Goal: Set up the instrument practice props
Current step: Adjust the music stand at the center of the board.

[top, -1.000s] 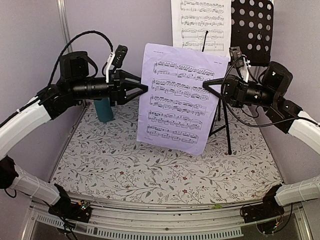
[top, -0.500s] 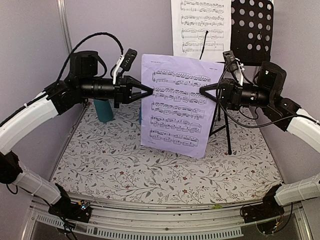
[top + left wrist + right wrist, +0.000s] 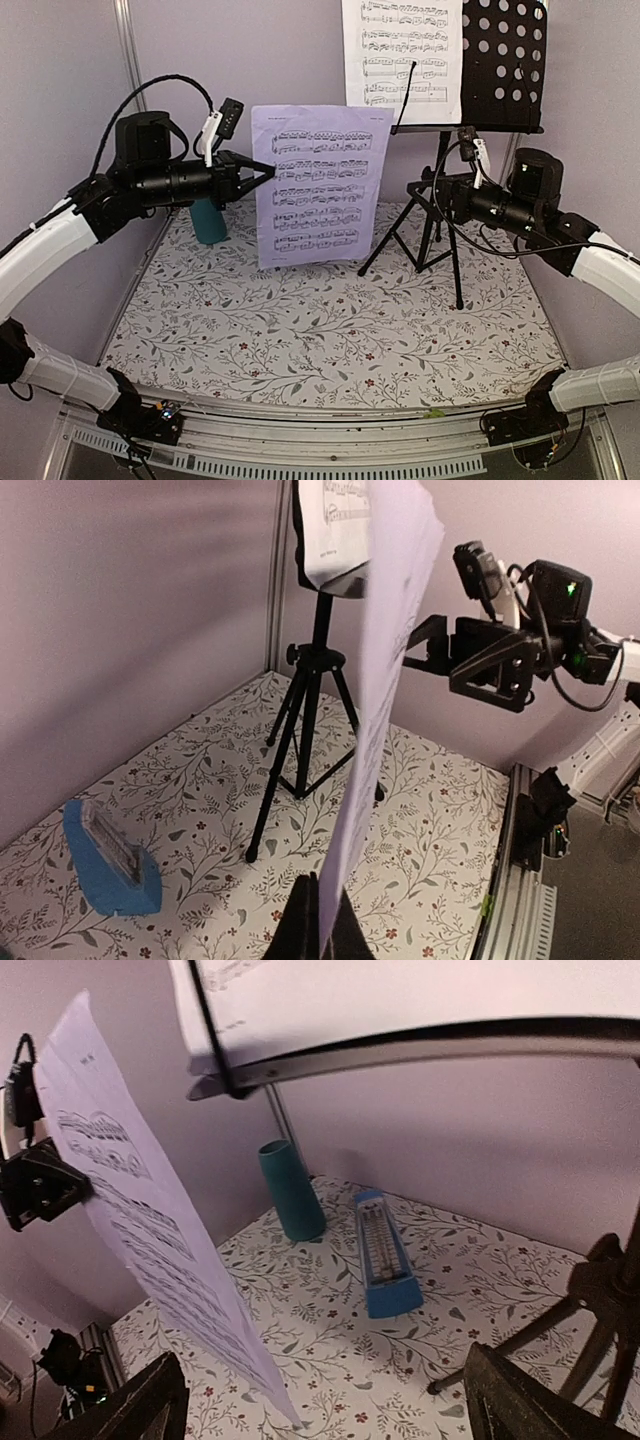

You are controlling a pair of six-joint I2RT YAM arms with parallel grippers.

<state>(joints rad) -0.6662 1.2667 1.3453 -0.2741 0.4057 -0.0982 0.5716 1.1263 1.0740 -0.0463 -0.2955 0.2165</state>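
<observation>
The left claw (image 3: 262, 172) is clenched on the left edge of the lavender page (image 3: 315, 185). It holds the page in the air above the counter (image 3: 330, 340), upright, with its long axis running top to bottom and its printed face toward the near side. The right claw (image 3: 415, 195) is spread wide and grasps nothing. It sits apart from the page's right edge, just in front of the pole of the music stand (image 3: 505, 70). The stand is at the far right, with its tray higher than the held page. The white page (image 3: 400, 50) already rests on the left part of the tray, and the perforated right part is bare. To reach that spot the lavender page would likely have to travel right, farther back and upward, past the white page. The right arm is nearer the stand, but only the left one has the page. The harmonica rests on a blue holder on the counter near the teal cup (image 3: 208, 222).
</observation>
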